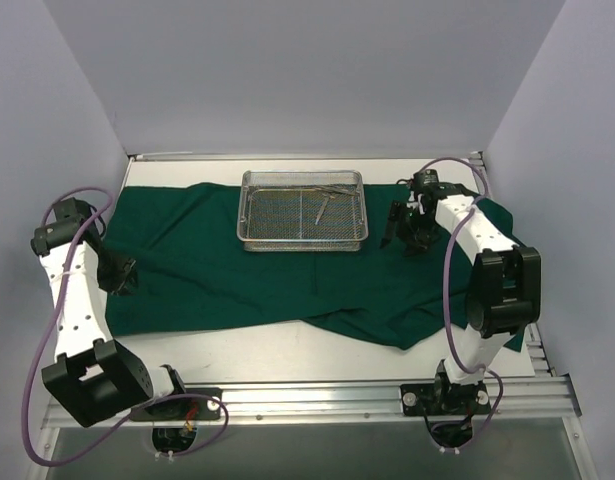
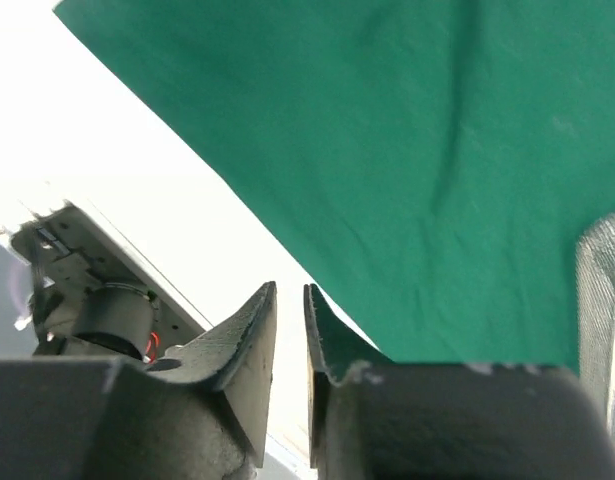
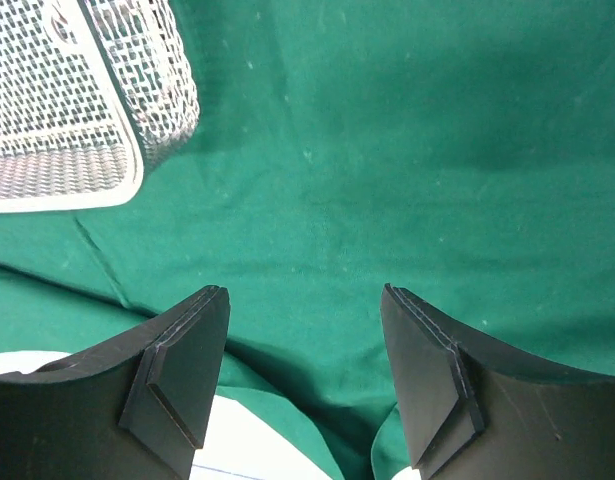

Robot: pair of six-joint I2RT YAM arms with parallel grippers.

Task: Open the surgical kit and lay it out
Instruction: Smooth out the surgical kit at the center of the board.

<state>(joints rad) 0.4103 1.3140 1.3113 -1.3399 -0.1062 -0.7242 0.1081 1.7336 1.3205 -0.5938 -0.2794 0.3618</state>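
Cloth (image 1: 207,260) lies spread over most of the table (image 1: 287,355), L to R. Its front edge is rumpled, w/ a fold bunched at front-R. Tray (image 1: 302,240) sits upright on it at centre-back, w/ a few thin instruments (image 1: 323,207) inside, toward the R half.

L gripper (image 1: 122,278) is low at the cloth's L edge. In its wrist view the fingers (image 2: 242,350) are only a slit apart, pale table shows thru the gap, and nothing is seen clamped. Cloth edge runs diagonally right beside one finger — touching or not, can't tell. A tray corner peeks in at that view's R side.

R gripper (image 1: 399,232) hangs over the cloth just R of the tray, apart from it — jaws spread wide, nothing betw. them, green cloth below.

Around: white walls (image 1: 287,70) on 3 sides, purple cables (image 1: 446,285) looping off both arms, metal rail (image 1: 317,400) along the near edge by the bases.
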